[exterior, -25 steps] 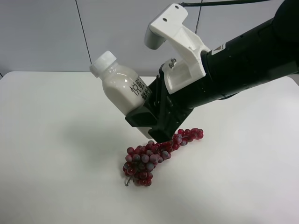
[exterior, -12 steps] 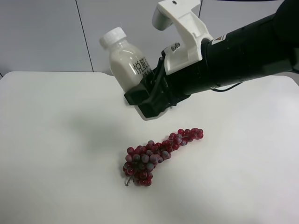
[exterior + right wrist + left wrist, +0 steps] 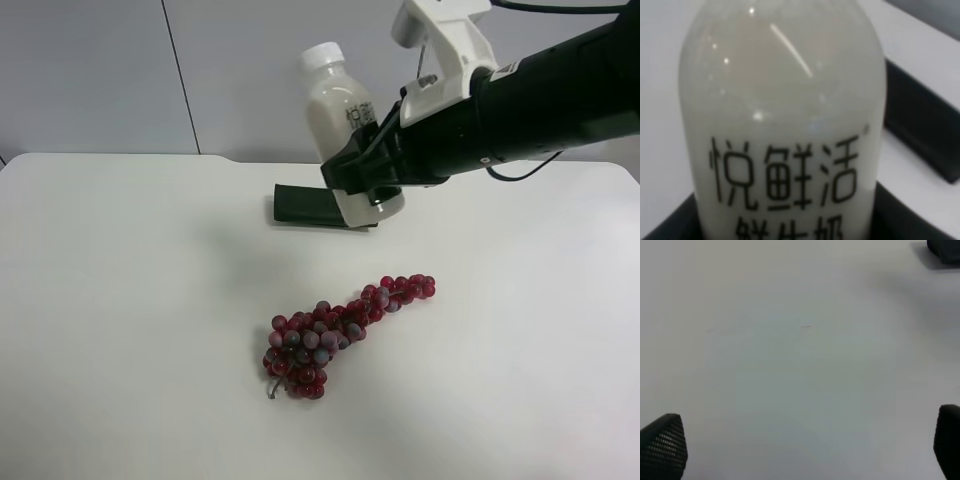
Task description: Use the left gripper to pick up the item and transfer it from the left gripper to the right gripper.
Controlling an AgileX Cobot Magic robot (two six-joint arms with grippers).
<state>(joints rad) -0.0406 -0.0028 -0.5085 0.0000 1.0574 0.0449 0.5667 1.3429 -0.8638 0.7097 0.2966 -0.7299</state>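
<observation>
1. Claw first: right gripper (image 3: 362, 182), on the white-shelled arm, clamped across the lower body of the bottle (image 3: 338, 112). Cap up, slight tilt, held clear of the table (image 3: 120, 300).
2. Other side: left gripper (image 3: 800, 440) spread wide over bare tabletop, nothing between the fingertips (image 3: 662, 445).
3. Handling, by the look of it: stiff, smooth plastic, glossy enough to slip. Full of white liquid, so probably some weight for its size. Not fragile.
4. Best hold, judged from here: around the straight cylindrical wall below the shoulder, not the narrow cap.
5. Against the claw: label side filling the right wrist view, dark jaws at both lower corners, neck and cap out of frame beyond them.
6. Over the table: near the far edge, roughly midway along it, above the dark pouch (image 3: 300, 205). Grapes (image 3: 330, 335) well apart, nearer the table's centre.
</observation>
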